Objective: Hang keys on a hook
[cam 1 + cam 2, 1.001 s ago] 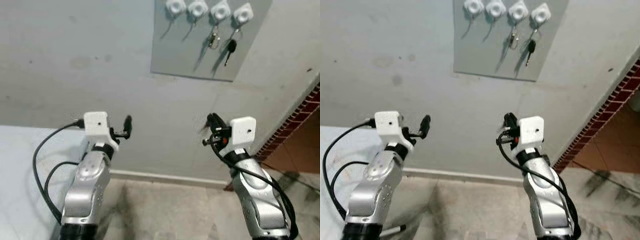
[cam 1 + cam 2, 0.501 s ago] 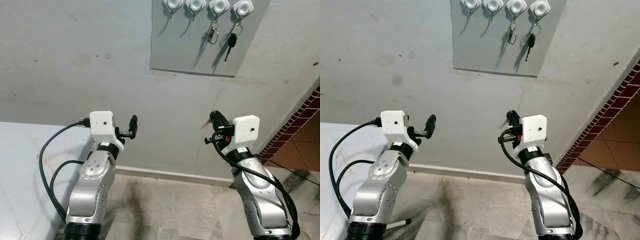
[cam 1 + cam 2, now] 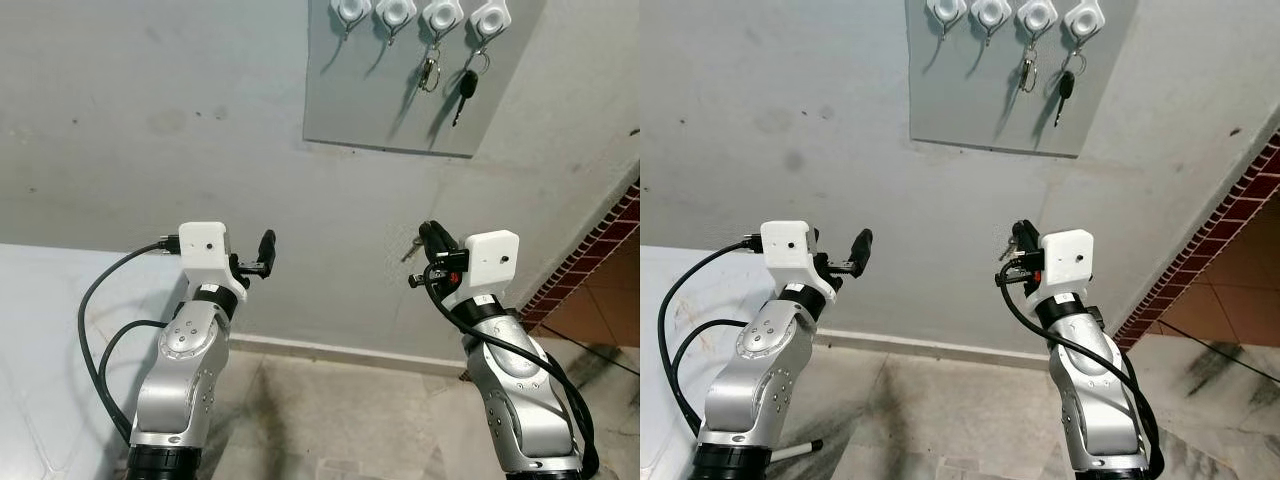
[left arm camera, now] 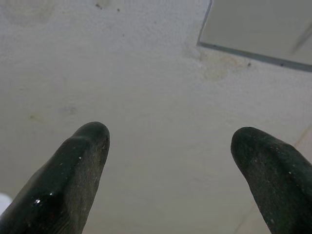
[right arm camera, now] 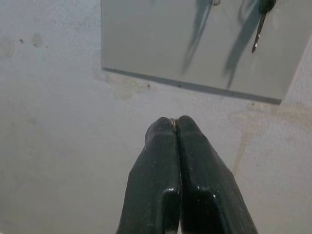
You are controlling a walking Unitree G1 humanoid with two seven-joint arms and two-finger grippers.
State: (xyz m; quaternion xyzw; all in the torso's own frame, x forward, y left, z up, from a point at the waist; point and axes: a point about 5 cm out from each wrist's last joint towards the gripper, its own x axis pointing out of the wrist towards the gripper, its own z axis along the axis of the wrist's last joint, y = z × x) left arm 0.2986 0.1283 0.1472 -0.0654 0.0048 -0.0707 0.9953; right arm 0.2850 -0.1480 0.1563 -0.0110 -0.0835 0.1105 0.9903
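A grey panel (image 3: 420, 80) is fixed high on the pale plastered wall (image 3: 150, 110), carrying four white hooks (image 3: 395, 12) in a row along its upper edge. The two hooks toward the robot's left are bare. The third holds a small metal key ring (image 3: 430, 72), and the fourth holds a black-headed key (image 3: 464, 90) hanging blade-down, its shadow cast on the panel. Both arms are raised in front of the wall, well below the panel. The right gripper (image 3: 428, 236) sits below the occupied hooks, slightly to their left, well apart from them; its wrist camera shows the two black fingers (image 5: 161, 161) pressed flat together, tips pointing up toward the panel's lower edge, with the hanging key's blade (image 5: 258, 35) visible far above them. A small metallic glint shows beside the closed fingertips in the head views, but it is too small to identify, and whether anything is pinched between the fingers cannot be determined. The left gripper (image 3: 266, 243) is held at about the same height, below and to the left of the panel; its fingers (image 4: 73, 170) stand wide apart with nothing between them. A light tabletop (image 3: 40, 340) lies at the robot's left, tiled floor (image 3: 330, 420) lies below, and a brick edge (image 3: 590, 250) runs down on the right.
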